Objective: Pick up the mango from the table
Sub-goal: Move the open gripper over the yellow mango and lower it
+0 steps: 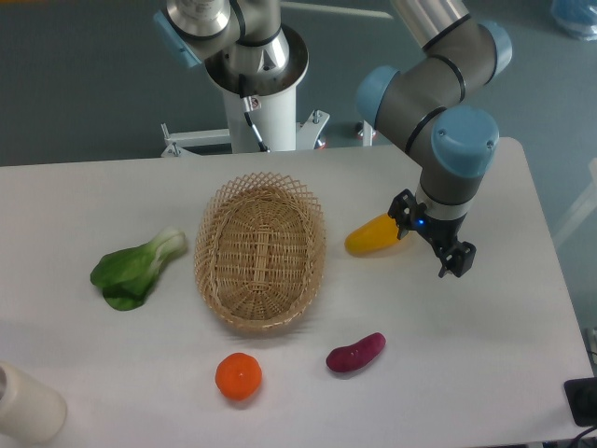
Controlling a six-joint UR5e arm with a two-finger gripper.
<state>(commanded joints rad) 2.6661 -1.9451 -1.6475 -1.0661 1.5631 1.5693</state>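
A: Where's the mango (374,235)?

B: On the table (504,317), at three o'clock from the basket (259,252). The gripper (430,237) sits at the mango's three o'clock end, partly covering it.

A: Gripping it?

B: The jaws look spread, one by the fruit, one toward five o'clock; I'd judge nothing is clamped yet.

A: Advice?

B: Centre the fingers across the narrow width, not the taper, and close gently. The skin looks smooth, so it may slip.

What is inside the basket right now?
The basket holds nothing visible; its woven bottom shows bare. The near wall hides a thin strip of the floor.
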